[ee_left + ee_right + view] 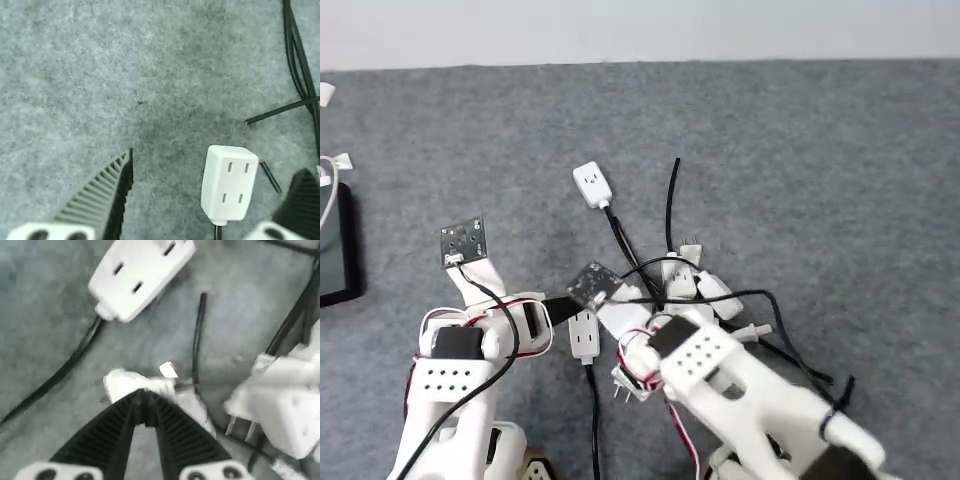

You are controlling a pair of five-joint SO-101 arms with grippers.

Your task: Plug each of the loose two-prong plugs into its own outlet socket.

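On grey carpet, my left gripper is open, its fingers on either side of a white two-slot outlet socket with a black cord; the same socket lies between the two arms. My right gripper is shut, its tips against a small white two-prong plug, which lies by that arm. I cannot tell whether it pinches the plug. A second socket lies farther out. Other white plugs sit among black cords.
Tangled black cords run between the sockets and plugs. A larger white plug with bare prongs lies close to my right gripper. A dark flat device sits at the left edge. Bare carpet stretches to the back and right.
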